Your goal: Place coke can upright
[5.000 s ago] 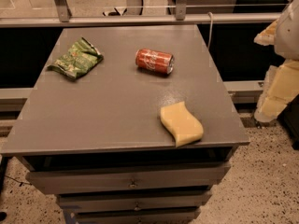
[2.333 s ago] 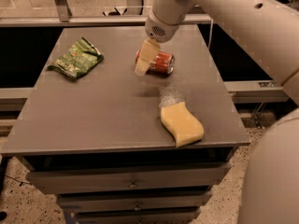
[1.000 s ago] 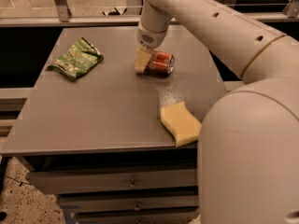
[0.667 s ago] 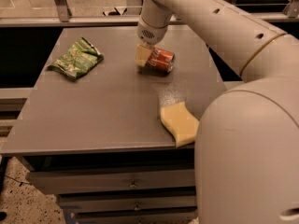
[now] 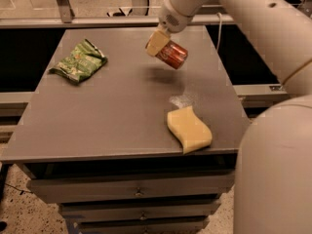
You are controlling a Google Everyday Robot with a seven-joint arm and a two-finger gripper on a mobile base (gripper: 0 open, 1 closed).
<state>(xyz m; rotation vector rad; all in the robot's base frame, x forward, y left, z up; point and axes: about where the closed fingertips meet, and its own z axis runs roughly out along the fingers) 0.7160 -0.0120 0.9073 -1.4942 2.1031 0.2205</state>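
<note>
- The pincer (image 5: 162, 47) is hovering over the far part of the desk (image 5: 112, 111), toward 1 o'clock from the desk's middle, and is pinching the coke can (image 5: 172, 55). One beige finger is showing against the can's left end, while the other is hiding behind the can.
- The coke can is hanging clear of the desk, not resting on it. A soft shadow (image 5: 161, 74) is lying on the surface just below the can, with a gap between the two.
- The can is sitting tilted in the grip, its long axis slanting from 10 o'clock down toward 4 o'clock. It is therefore neither flat nor upright, and the judgement is that the wrist is needing a further turn before one silver end can face down.
- The arm (image 5: 234, 9) is reaching in from the right and from above, probably so the pincer can grip the can across its body and leave the bottom end free for setting down.
- The green snack bag (image 5: 78, 62) is lying at 10 o'clock, well apart from the can, and the yellow sponge (image 5: 189, 129) is lying at 5 o'clock near the front edge. Neither is crowding the bare patch under the can, which looks like the likely spot for placing it.
- The risk, as a judgement, is the smooth round can slipping or toppling if released while leaning.
</note>
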